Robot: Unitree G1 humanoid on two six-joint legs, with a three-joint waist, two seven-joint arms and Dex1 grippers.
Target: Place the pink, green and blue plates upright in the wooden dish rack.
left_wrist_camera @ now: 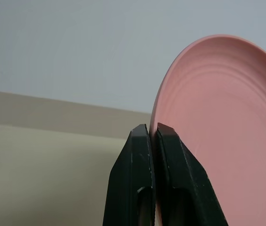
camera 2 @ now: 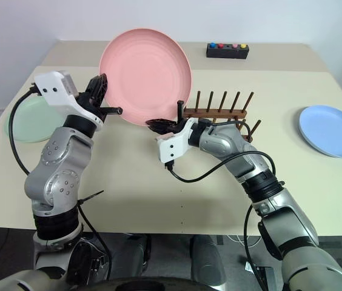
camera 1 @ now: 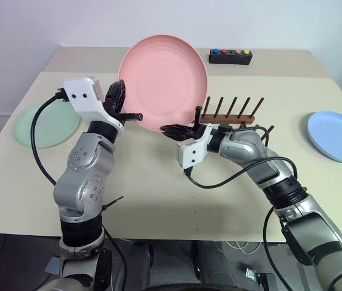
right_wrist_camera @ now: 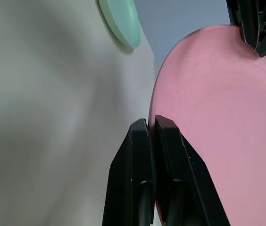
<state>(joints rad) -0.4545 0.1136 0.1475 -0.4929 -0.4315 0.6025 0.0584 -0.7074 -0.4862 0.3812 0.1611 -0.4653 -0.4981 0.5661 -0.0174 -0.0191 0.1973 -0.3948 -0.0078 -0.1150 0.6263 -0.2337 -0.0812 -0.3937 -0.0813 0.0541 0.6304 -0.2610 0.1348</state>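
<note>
Here, both claws point(camera 1: 124, 104) point(camera 1: 172, 129) gripping pink plate point(camera 1: 162, 79)

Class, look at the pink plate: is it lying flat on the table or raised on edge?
On edge: the pink plate is off the table, its rim pinched by the left gripper and right gripper.

Plates: 3 total, 1 pink plate point(camera 1: 162, 82), 1 green plate point(camera 1: 45, 126), 1 blue plate point(camera 1: 336, 136). Wooden dish rack point(camera 1: 231, 118): 1, approx. 5 pegs visible on far rail, near rail mostly hidden. Black box point(camera 1: 230, 57): 1, w/ 4 coloured buttons. Table point(camera 1: 159, 182): 1, w/ grey-beige strip along the back.
</note>
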